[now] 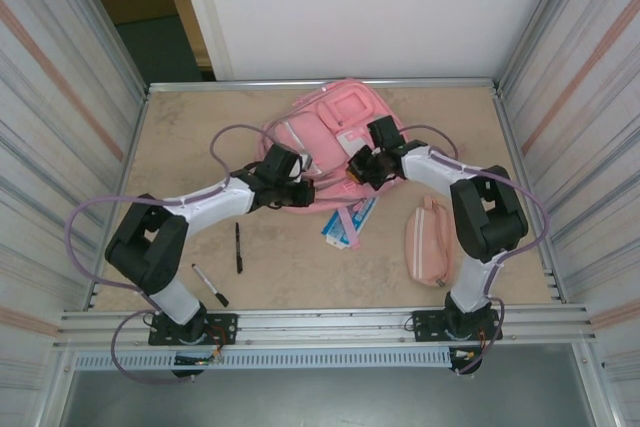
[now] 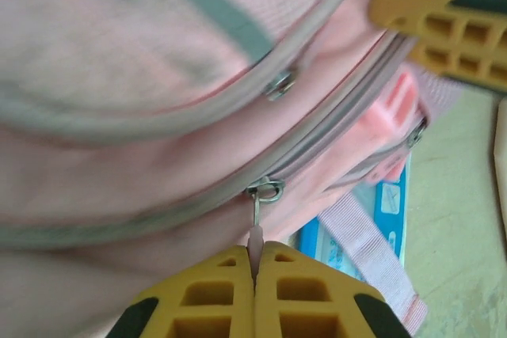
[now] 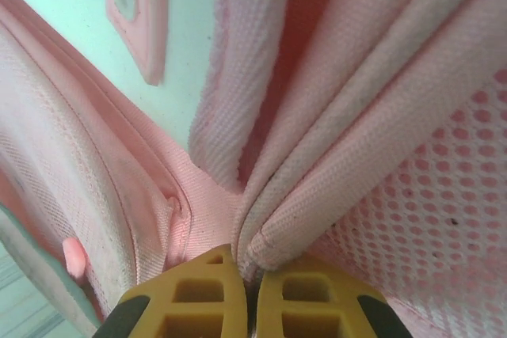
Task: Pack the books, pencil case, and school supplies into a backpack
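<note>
Tan worktop (image 1: 300,267): backpack (image 1: 330,122) at 12 o'clock; left pincer (image 2: 255,263) clamped on zip pull (image 2: 256,231); right pincer (image 3: 247,275) pinching fabric fold (image 3: 317,195), likely bracing for unzipping.

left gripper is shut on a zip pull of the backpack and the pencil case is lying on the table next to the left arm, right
Not quite. The pencil case lies next to the right arm, not the left, as the top external view shows. The rest holds: the left gripper is shut on a zip pull of the backpack.
</note>
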Controlling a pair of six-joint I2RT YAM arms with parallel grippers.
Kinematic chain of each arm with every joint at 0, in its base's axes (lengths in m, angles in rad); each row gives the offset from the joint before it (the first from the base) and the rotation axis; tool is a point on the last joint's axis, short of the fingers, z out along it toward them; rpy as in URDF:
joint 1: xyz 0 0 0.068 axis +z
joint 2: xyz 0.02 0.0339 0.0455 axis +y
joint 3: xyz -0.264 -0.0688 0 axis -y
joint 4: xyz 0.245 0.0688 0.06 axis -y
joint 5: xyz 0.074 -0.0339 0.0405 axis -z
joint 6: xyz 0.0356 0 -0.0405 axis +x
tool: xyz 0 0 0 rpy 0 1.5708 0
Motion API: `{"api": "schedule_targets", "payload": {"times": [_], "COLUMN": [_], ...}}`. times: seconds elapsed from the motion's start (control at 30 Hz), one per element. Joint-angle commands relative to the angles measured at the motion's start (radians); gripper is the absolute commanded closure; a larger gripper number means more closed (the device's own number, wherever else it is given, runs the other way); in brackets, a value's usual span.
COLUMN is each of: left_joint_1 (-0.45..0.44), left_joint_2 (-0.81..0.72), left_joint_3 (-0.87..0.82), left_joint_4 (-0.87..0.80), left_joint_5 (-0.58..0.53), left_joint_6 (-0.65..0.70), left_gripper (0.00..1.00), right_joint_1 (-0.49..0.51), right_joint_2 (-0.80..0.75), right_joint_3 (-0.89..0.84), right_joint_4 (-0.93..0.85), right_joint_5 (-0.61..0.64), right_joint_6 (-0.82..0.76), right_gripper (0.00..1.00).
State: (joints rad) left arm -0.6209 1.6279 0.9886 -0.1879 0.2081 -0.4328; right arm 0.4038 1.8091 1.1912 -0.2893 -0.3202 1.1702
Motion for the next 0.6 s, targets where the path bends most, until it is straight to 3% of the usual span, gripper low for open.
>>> {"api": "schedule_targets", "payload": {"times": [0.0, 0.2, 0.27, 0.43, 0.57], "left_joint_1": [0.023, 0.007, -0.025, -0.094, -0.131], "left_joint_2": [-0.034, 0.006, 0.027, 0.065, 0.100], "left_joint_3": [-0.012, 0.023, 0.067, 0.150, 0.213], "left_joint_4": [-0.065, 0.027, 0.036, 0.091, 0.101], "left_joint_5": [-0.007, 0.143, 0.152, 0.152, 0.159], "left_joint_6": [0.064, -0.005, -0.019, -0.074, -0.085], "left_gripper": [1.00, 1.00, 1.00, 1.00, 1.00], "right_joint_1": [-0.083, -0.155, -0.164, -0.147, -0.112], "right_joint_2": [-0.038, 0.055, 0.059, -0.083, -0.232], "right_joint_3": [0.039, 0.114, 0.127, 0.038, -0.067], "right_joint_4": [-0.062, -0.065, -0.095, -0.132, -0.150], "right_joint_5": [-0.021, -0.073, -0.070, -0.060, -0.023], "right_joint_6": [-0.149, -0.265, -0.237, -0.104, -0.009], "right_gripper": [1.00, 0.89, 0.76, 0.59, 0.53]}}
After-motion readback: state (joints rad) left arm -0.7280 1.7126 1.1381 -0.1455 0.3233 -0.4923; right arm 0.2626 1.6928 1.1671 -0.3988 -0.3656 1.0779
